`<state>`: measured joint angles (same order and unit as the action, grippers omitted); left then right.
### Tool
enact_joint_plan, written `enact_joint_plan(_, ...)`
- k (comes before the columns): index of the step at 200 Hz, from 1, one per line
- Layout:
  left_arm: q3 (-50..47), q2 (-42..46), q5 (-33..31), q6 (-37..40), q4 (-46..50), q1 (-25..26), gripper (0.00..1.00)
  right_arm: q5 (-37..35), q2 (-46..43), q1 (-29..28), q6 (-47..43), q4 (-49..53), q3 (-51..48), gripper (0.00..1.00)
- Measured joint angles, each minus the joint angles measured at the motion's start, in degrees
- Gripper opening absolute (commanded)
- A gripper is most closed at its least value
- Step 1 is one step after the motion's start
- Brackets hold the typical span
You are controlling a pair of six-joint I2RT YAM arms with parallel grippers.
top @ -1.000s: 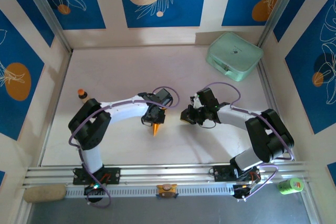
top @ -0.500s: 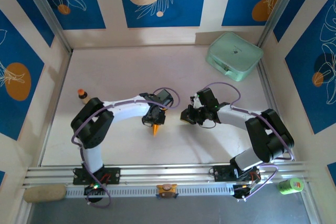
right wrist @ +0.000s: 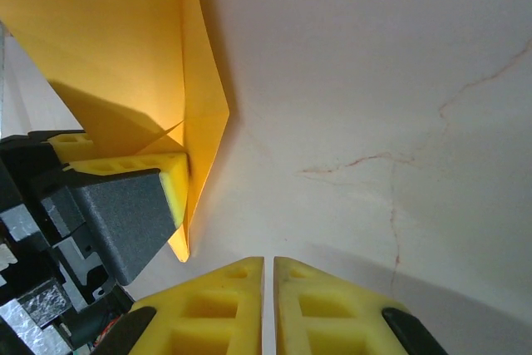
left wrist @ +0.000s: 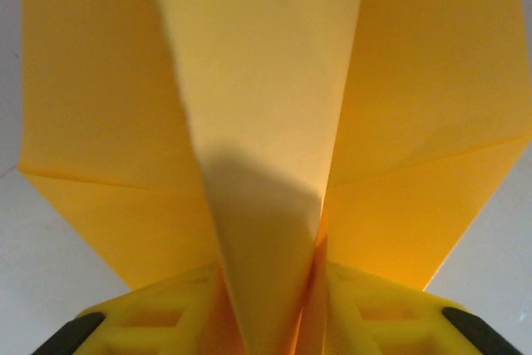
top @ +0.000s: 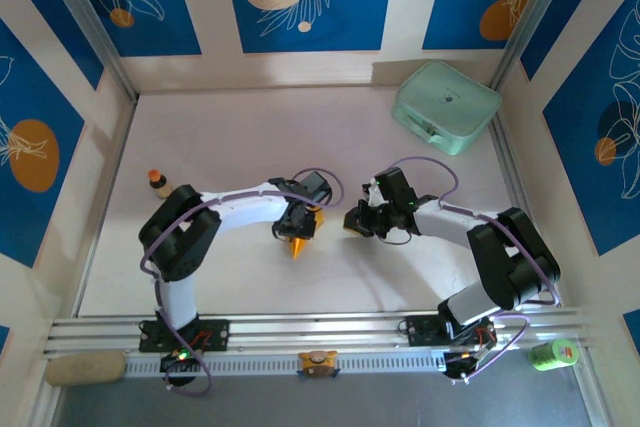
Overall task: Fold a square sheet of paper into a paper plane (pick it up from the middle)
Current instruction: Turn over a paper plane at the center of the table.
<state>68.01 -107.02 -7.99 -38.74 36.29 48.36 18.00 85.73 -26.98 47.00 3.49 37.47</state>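
left gripper (top: 297, 229) has the slim pointed orange-yellow paper plane (left wrist: 266, 97) by its central ridge: jaws on both flanks, wings fanned out ahead of the fingers, can't tell how firm the pinch is. from above, the plane's long axis runs near-far mid white table (top: 230, 147), nose toward the arm bases. right gripper (right wrist: 268, 276) closed, empty, just right of the plane, not touching

txt: none legible | labels/brands: none | nums/signs: none
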Motion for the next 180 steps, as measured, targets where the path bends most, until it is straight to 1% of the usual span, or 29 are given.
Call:
enact_joint_plan(29, 0.26, -0.22, -0.33, -1.36, 0.00, 0.31, 0.39, -0.02, -0.02, 0.00, 0.00, 0.02, 0.00, 0.12)
enact_joint_plan(40, 0.33, -0.31, -0.59, -1.73, 0.02, 0.37, 0.45, -0.02, -0.02, 0.00, -0.02, 0.02, 0.00, 0.12)
enact_joint_plan(45, 0.37, -0.33, -0.74, -2.23, 0.02, 0.42, 0.47, -0.02, -0.02, 0.00, -0.02, 0.02, 0.00, 0.12)
enact_joint_plan(110, 2.89, -1.97, -2.45, -6.47, 2.36, 1.22, 0.47, 0.00, -0.02, 0.15, -0.04, -0.02, 0.00, 0.12)
enact_joint_plan(180, 5.05, -2.56, -5.44, -10.99, 5.95, 2.47, 0.52, 0.63, -1.99, 2.58, -0.63, 0.07, 0.04, 0.12)
